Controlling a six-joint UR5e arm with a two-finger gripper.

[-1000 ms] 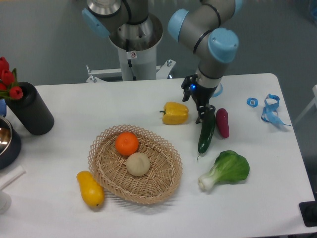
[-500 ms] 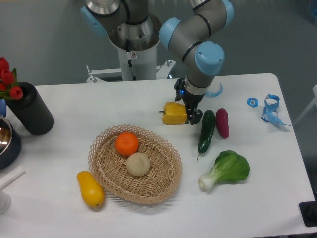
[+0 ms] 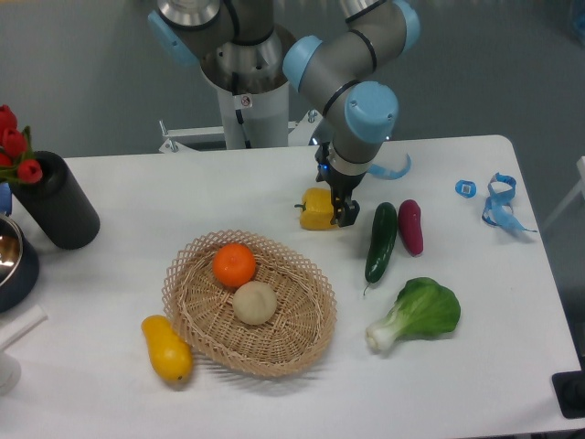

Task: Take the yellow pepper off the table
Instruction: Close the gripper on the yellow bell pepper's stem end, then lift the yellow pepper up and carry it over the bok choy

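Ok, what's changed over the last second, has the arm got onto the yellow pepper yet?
The gripper has swung left, from over the top of the dark green cucumber to the right side of the glossy yellow bell pepper, now partly covering it. It has not closed on the pepper; the pepper sits on the white table where it was. The woven wicker basket and the other produce stayed put.

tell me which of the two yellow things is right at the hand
The yellow pepper, blocky and lobed, behind the basket, with the hand at its right side. The pear-shaped yellow fruit lies far off, front-left.
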